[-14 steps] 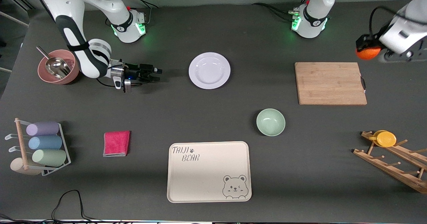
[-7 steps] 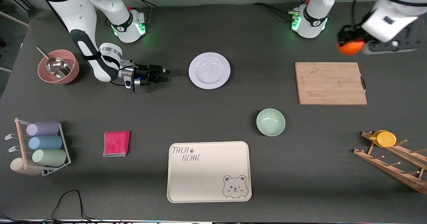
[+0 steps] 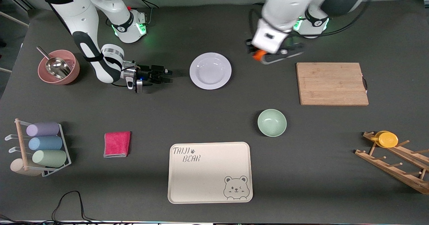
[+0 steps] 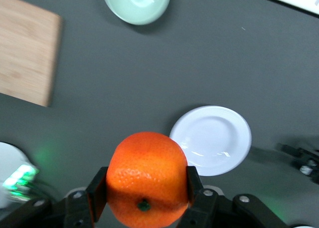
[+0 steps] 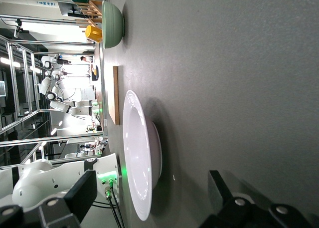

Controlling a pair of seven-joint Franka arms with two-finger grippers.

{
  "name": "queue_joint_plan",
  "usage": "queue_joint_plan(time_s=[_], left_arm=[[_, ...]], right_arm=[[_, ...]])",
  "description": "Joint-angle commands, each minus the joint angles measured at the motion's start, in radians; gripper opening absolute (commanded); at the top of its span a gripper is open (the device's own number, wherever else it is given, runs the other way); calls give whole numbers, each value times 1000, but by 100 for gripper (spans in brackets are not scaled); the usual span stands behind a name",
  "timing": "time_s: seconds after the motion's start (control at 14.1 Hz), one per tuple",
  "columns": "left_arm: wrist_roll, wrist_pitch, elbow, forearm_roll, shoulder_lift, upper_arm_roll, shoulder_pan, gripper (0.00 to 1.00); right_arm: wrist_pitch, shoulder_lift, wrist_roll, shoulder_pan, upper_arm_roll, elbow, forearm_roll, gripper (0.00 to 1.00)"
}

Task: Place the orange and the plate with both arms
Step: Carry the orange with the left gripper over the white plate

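The white plate [image 3: 210,70] lies on the dark table [image 3: 214,117] between the two arm bases. My left gripper [image 3: 259,55] is shut on the orange [image 3: 257,55] and holds it in the air between the plate and the wooden cutting board [image 3: 331,83]. In the left wrist view the orange [image 4: 146,178] sits between the two pads [image 4: 96,200], with the plate [image 4: 212,139] to its right. My right gripper [image 3: 167,75] is open, low over the table, beside the plate toward the right arm's end. In the right wrist view the plate [image 5: 138,160] lies just ahead of the spread fingers [image 5: 82,195].
A pale green bowl [image 3: 271,122] and a cream bear tray [image 3: 209,172] lie nearer the front camera. A pink bowl with a metal scoop [image 3: 57,67], a cup rack [image 3: 38,147] and a red cloth [image 3: 117,144] are at the right arm's end. A wooden rack with a yellow cup [image 3: 392,154] is at the left arm's end.
My left arm has swung the orange from the left arm's end of the table to just beside the plate. My right gripper has crept closer to the plate.
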Motion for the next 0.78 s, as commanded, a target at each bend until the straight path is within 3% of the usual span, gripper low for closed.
queue_joint_plan(time_s=[0.0, 0.21, 0.57, 0.71], left_arm=[[-171, 72, 43, 90, 161, 1, -143, 0], [-257, 181, 17, 161, 296, 1, -240, 0], [-275, 544, -185, 169, 343, 4, -301, 0], [-288, 594, -201, 221, 391, 5, -327, 0]], right_arm=[[-10, 20, -35, 8, 1, 11, 29, 74], [-10, 20, -36, 8, 1, 11, 29, 54], [-10, 20, -56, 6, 1, 11, 29, 41], [-10, 22, -56, 6, 1, 11, 29, 37]])
